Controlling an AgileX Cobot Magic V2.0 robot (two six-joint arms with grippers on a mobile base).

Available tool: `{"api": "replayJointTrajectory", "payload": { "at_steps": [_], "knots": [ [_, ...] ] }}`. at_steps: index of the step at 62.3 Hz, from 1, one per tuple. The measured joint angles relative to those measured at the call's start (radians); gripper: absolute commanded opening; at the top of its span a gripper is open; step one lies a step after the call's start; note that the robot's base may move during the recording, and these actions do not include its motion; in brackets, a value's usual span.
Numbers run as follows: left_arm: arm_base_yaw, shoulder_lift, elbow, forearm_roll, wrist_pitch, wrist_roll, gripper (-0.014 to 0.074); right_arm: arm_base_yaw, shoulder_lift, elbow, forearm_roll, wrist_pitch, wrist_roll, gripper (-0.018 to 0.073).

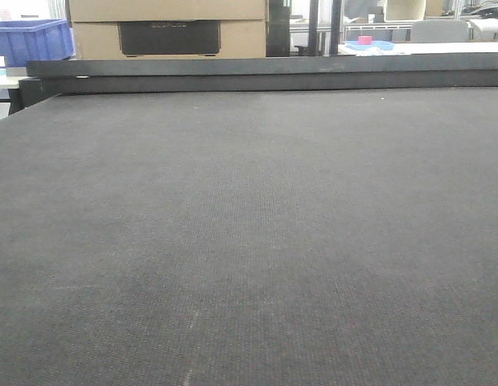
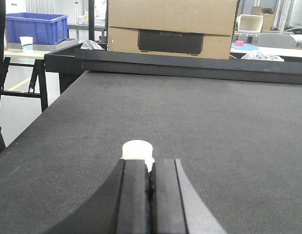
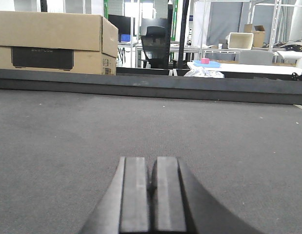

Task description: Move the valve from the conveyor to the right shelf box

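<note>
The desk (image 1: 249,241) (it's the conveyor belt, dark woven fabric) is filling every view, lying flat under both hands. The black frame bar (image 1: 265,74) is running across well ahead of them. The right hand (image 3: 151,168) is sitting low, fingers pressed together, gripping nothing, probably just parked. The left hand (image 2: 151,170) is also closed, probably holding the white valve (image 2: 137,148) at its fingertips. The shelf box is showing.

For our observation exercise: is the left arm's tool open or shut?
Shut. The left tool has its two black fingers pressed together, no gap; a white round piece sits at their tips, grip unclear.
</note>
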Motion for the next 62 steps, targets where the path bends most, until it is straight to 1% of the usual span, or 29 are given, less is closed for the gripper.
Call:
{"api": "replayJointTrajectory", "payload": {
  "at_steps": [39, 44, 52, 57, 62],
  "knots": [
    [0.000, 0.000, 0.000, 0.000, -0.004, 0.000, -0.0111, 0.000, 0.000, 0.000, 0.000, 0.000, 0.000, -0.0169],
    [0.000, 0.000, 0.000, 0.000, -0.037, 0.000, -0.0111, 0.000, 0.000, 0.000, 0.000, 0.000, 0.000, -0.0169],
    [0.000, 0.000, 0.000, 0.000, -0.125, 0.000, -0.0111, 0.000, 0.000, 0.000, 0.000, 0.000, 0.000, -0.0169],
    [0.000, 0.000, -0.005, 0.000, -0.138, 0.000, -0.0111, 0.000, 0.000, 0.000, 0.000, -0.044, 0.000, -0.0169],
    [0.000, 0.000, -0.053, 0.000, -0.084, 0.000, -0.0111, 0.000, 0.000, 0.000, 0.000, -0.130, 0.000, -0.0169]
  ]
}}
